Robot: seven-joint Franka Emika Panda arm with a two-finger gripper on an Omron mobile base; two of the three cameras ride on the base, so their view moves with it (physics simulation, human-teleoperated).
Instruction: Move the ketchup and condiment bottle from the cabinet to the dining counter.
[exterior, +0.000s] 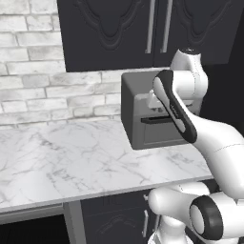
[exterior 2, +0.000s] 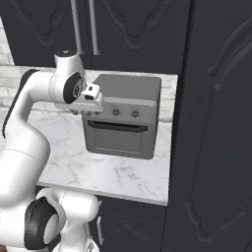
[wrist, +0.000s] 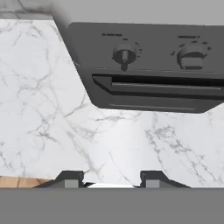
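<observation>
Above the marble desk (exterior: 71,157) by the brick wall (exterior: 28,71) hangs the cabinet (exterior: 114,33), dark, with carved doors and long silver bar handles (exterior: 150,26). Both doors are shut, so what is inside stays hidden. The right base view shows the same cabinet (exterior 2: 128,29) up top, with its handles (exterior 2: 76,24) side by side.

A grey toaster oven (exterior: 152,114) sits on the desk, back near the wall and under the cabinet. It has three round knobs (wrist: 124,54) on the front and a long dark handle (wrist: 162,89) below them. To the right of the desk stands a tall dark cupboard (exterior 2: 216,123).

The white arm (exterior: 214,143) bends up from the base and reaches over the desk. Its wrist (exterior 2: 91,96) is right in front of the oven, near the oven's top left corner in the right base view.

The hand (wrist: 109,180) looks down and forward at the desk and the oven front. Its two dark finger tips (wrist: 70,178) stand a little way apart, with bare marble showing between them. The hand holds nothing and touches nothing. A strip of wood floor (wrist: 19,181) shows past the desk edge, low on the left of the hand view
</observation>
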